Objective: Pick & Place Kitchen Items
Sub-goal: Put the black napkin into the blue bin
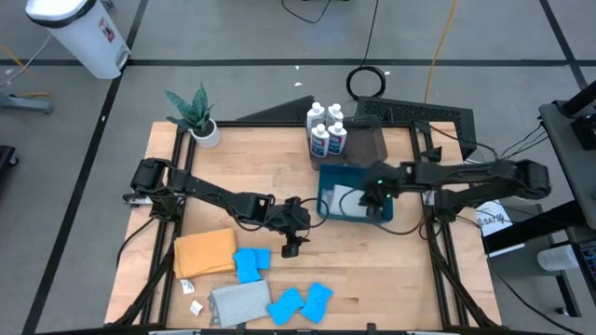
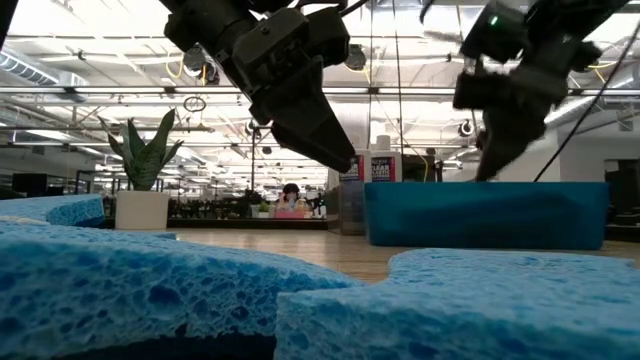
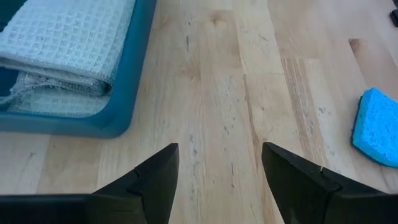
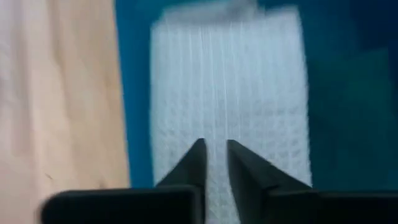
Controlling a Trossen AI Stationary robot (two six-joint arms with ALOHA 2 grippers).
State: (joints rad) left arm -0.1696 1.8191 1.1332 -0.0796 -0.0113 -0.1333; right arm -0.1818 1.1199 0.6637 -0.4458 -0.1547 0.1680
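Worktop [image 1: 372, 261], wood, on a dark frame.

Bin [image 1: 328, 207], blue, right of centre: holds one pale waffle cloth [image 3: 59, 46], folded.

Right pincer [image 1: 376, 197]: over the bin, above that cloth; fingers [image 4: 194, 163] nearly together, a narrow slit between, nothing held.

Left pincer [image 1: 292, 244]: over bare wood at mid-worktop, just off the bin's left side; fingers [image 3: 155, 180] apart, empty.

Bottles [image 1: 326, 130], four, white with blue labels: upright in a cluster at the far edge, just beyond the bin.

Tray [image 1: 365, 144], dark: beside the bottles, at the bin's far side.

Orange cloth [image 1: 205, 251]: folded, towards the near left corner.

Grey cloth [image 1: 239, 302]: at the near edge, beside the orange one.

Sponges [image 1: 251, 263], blue: two by the orange cloth, two more near the near edge by the grey cloth.

Plant [image 1: 196, 116], white pot: far left corner.
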